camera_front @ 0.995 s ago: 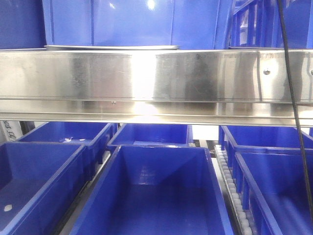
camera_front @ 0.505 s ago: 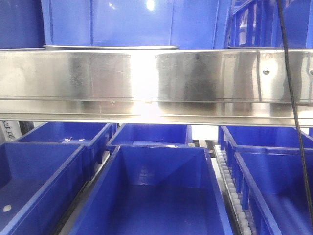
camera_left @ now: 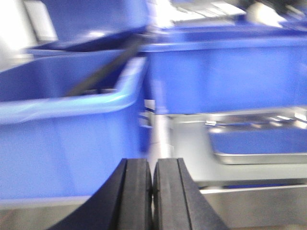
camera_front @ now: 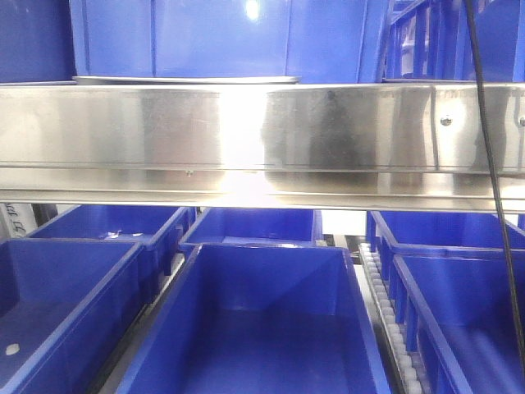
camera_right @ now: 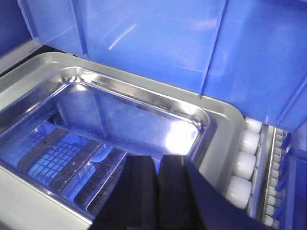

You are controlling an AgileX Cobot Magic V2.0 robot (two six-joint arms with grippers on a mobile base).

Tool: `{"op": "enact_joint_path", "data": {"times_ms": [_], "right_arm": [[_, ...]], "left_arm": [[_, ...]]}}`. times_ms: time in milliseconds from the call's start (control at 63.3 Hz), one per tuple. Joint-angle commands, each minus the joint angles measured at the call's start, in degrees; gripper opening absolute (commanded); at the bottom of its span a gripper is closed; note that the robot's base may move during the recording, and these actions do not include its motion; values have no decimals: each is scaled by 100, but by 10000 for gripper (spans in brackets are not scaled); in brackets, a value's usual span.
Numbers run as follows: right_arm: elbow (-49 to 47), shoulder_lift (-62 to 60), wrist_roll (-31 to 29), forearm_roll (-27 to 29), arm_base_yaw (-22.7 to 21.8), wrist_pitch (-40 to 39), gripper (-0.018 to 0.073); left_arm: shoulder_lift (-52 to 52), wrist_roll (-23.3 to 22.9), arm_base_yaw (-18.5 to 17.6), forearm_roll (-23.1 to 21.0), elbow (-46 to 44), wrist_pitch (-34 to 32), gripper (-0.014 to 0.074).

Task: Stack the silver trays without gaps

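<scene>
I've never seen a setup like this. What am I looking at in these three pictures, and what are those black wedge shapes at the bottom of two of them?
This is a two-armed robot working at a rack of blue plastic bins. The wide picture comes from a camera facing forward: it shows a long steel shelf rail with bins above and below it. The other two pictures come from cameras mounted on the robot's wrists.

The black wedges are its grippers, pincers that serve as hands. The left gripper is closed and holds nothing; a silver tray sits ahead to its right, blurred. The right gripper, closed or nearly so and also empty, hovers over the same shiny silver tray, beside a row of white rollers.
</scene>
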Motion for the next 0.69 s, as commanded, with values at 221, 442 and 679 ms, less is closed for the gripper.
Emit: {"op": "enact_joint_path", "data": {"times_ms": [221, 442, 679], "right_arm": [[-20, -68, -44, -96, 5, -159, -71], [-20, -68, -44, -96, 5, -159, -71], [-20, -68, -44, -96, 5, -159, -71]], "left_arm": [[-1287, 0, 202, -198, 1433, -1271, 11], [-2059, 0, 216, -212, 2994, -2710, 11], [-2196, 0, 216, -248, 4115, -3398, 11]]}}
